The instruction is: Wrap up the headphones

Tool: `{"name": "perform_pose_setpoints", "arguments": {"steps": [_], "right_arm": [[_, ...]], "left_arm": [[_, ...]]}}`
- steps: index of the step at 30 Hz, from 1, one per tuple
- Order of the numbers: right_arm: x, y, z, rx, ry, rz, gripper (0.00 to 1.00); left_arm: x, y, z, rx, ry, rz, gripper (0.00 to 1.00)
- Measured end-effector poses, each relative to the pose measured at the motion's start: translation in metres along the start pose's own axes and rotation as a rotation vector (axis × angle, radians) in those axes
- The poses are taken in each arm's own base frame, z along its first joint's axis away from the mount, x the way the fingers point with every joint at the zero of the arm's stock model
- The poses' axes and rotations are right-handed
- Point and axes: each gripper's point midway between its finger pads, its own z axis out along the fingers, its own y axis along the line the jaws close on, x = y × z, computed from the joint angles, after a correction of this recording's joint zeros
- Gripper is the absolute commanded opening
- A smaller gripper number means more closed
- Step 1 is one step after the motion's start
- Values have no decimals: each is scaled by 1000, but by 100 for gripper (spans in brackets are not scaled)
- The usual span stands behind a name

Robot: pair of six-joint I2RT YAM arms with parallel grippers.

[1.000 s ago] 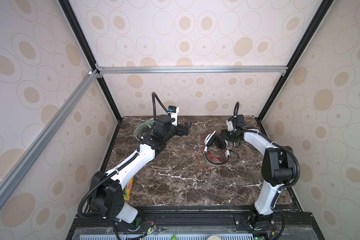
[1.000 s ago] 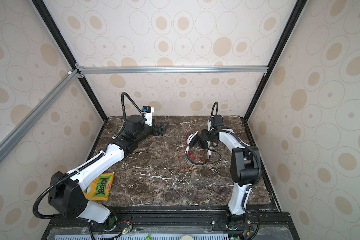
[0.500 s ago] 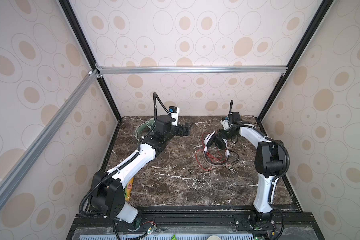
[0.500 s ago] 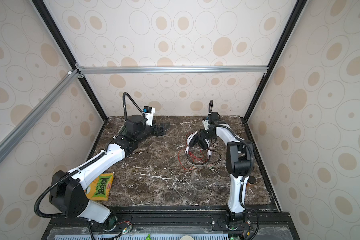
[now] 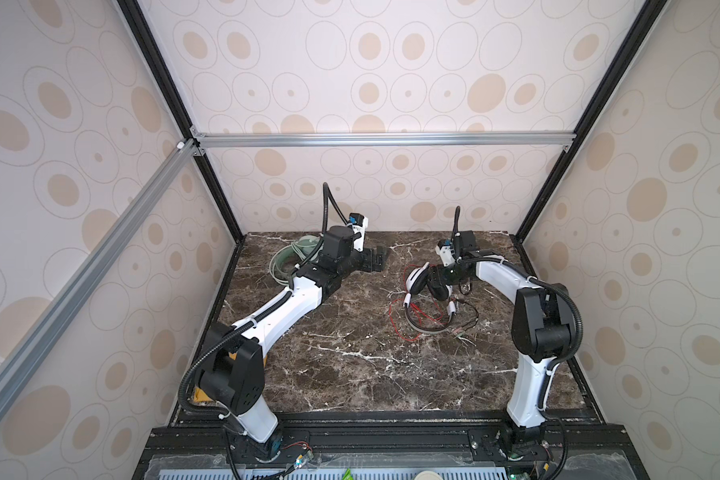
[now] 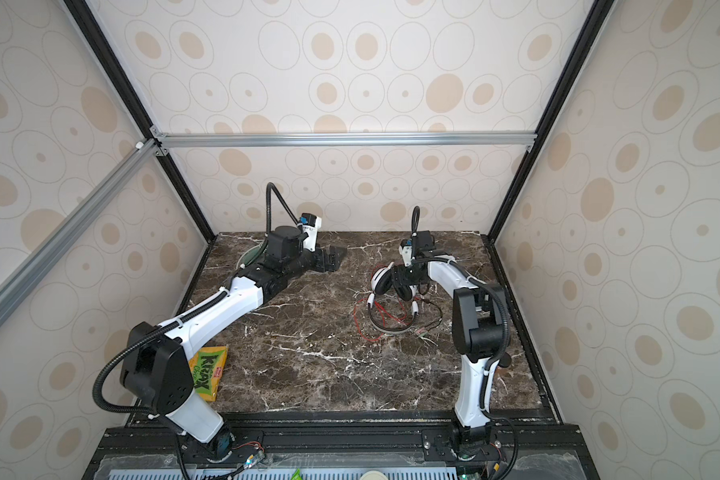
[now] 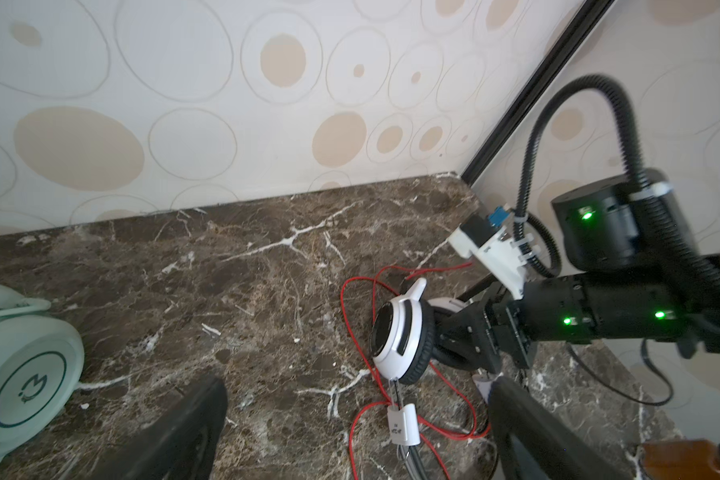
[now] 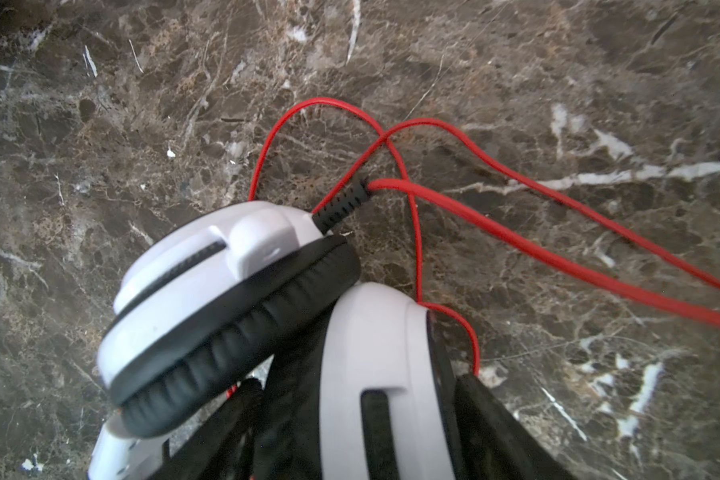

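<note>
Two corded pairs lie on the brown, white-veined marble table (image 5: 350, 365) in both top views. A pale green cord (image 5: 278, 266) loops in the far left corner, and the left arm hides its earcups. The left gripper (image 5: 377, 259) is near it, jaws wide and empty. The white-and-black headphones (image 5: 417, 279) lie right of middle with the grey headband (image 5: 427, 329) flat and a thin red cord (image 5: 395, 328) tangled around it. The right gripper (image 5: 440, 284) is at their earcups.

In a top view, a yellow-green snack packet (image 6: 208, 372) reads roughly "KRAX", partly covered by the left arm.

Left wrist view: the mint green headphones (image 7: 21, 374) show a smooth earcup with a teal ring and logo. The print on a white tag (image 7: 400, 424) is too small to read.

Right wrist view: glossy white shells, wrinkled black cushions and a ribbed black strain relief (image 8: 341, 203). The right jaws straddle one earcup. Whether they press it I cannot tell.
</note>
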Motion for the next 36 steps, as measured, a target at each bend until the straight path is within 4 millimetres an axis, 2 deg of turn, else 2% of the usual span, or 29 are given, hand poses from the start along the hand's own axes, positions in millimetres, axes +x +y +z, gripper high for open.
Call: {"name": "perform_pose_setpoints", "arguments": {"steps": [3, 7, 14, 19, 22, 25, 30, 36], "right_arm": [[6, -2, 2, 9, 18, 6, 75], [8, -6, 2, 33, 27, 30, 67], [8, -10, 1, 75, 17, 89, 41], [18, -2, -5, 68, 2, 126, 33], [23, 6, -19, 42, -33, 178, 30], [19, 15, -38, 11, -102, 241, 30], [7, 24, -71, -10, -260, 356, 29], [-2, 28, -101, 53, -400, 474, 27]], "left_arm": [[18, 1, 10, -9, 57, 8, 98], [30, -2, 15, 13, 96, 3, 98], [28, -4, 14, 22, 94, -1, 98], [23, 8, 13, -57, 79, -15, 98], [19, 14, 12, -97, 64, -13, 98], [16, 13, 9, -124, 49, -3, 98], [13, -5, 3, -118, 33, 29, 98], [23, -31, 3, -109, 44, 81, 98]]}}
